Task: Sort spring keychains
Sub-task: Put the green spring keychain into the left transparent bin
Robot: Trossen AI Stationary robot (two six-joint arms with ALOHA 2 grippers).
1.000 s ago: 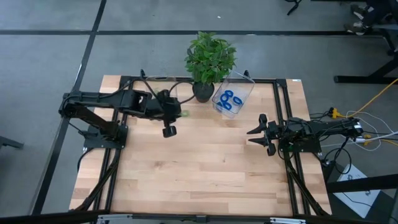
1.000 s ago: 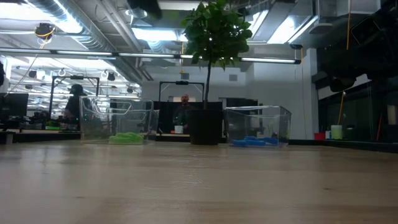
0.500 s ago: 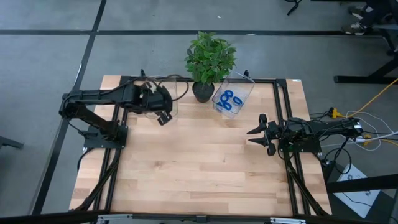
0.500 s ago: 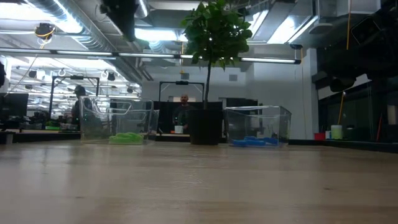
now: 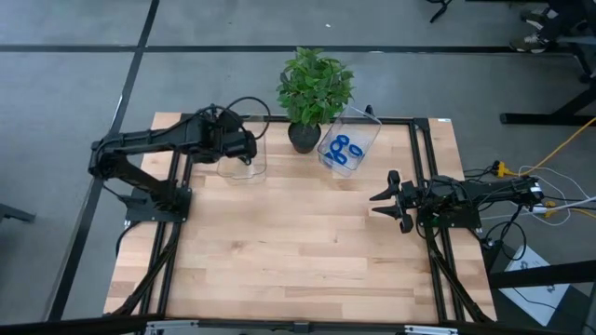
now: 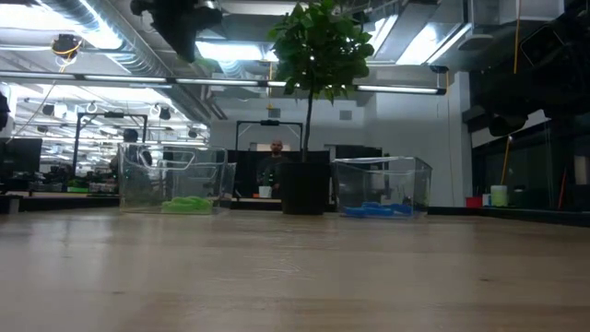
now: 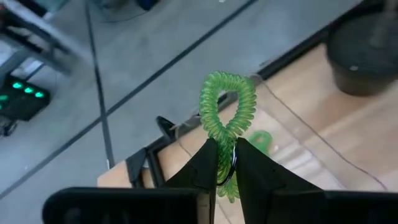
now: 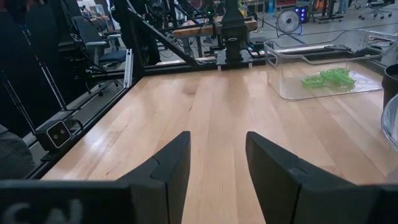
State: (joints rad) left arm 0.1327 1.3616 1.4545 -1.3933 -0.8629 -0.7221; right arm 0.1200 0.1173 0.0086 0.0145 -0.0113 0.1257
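The left claw [image 7: 225, 163] pinches a light green spring keychain [image 7: 227, 118] at its lower end, the loop sticking out past the tips. Released too early, the springy coil could, I judge, bounce off the rim onto the counter [image 5: 307, 251]. Just beyond and below it is the clear bin [image 7: 292, 140] with green keychains [image 8: 329, 78] inside. Farther off, past the potted plant [image 5: 315, 88], a second bin [image 5: 358, 140] holds the blue keychains [image 5: 343, 152]. The right claw [image 5: 388, 202] waits partly open.
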